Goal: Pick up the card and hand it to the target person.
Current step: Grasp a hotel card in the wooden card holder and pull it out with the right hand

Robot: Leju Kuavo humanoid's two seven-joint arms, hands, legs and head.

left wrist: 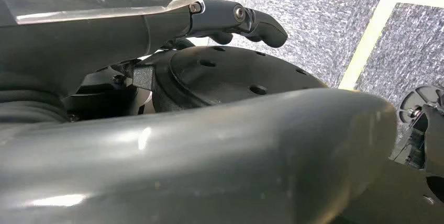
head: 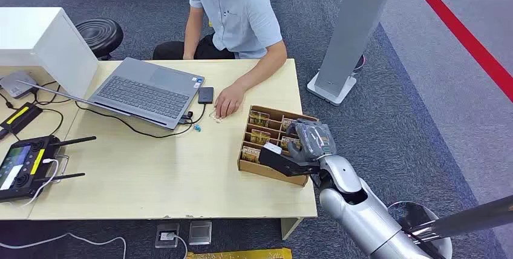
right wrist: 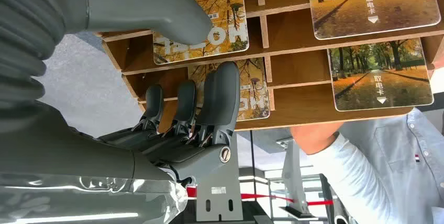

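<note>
Cards (right wrist: 376, 5) with autumn-tree prints are slotted in the wooden box (head: 249, 165) at the table's (head: 163, 174) right edge — the right hand (right wrist: 183, 114) is poised over them, fingers apart, holding nothing. The left hand is open and empty.

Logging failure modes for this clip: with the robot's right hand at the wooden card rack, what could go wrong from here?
1. The right hand has its fingers against one autumn-photo card in the slotted wooden card rack; neighbouring cards sit close, so it may drag two or miss.
2. The rack stands at the light wooden table's corner; a push could shift it toward the edge.
3. The seated person's hand rests just beyond the rack, so a forward reach could bump it.
</note>
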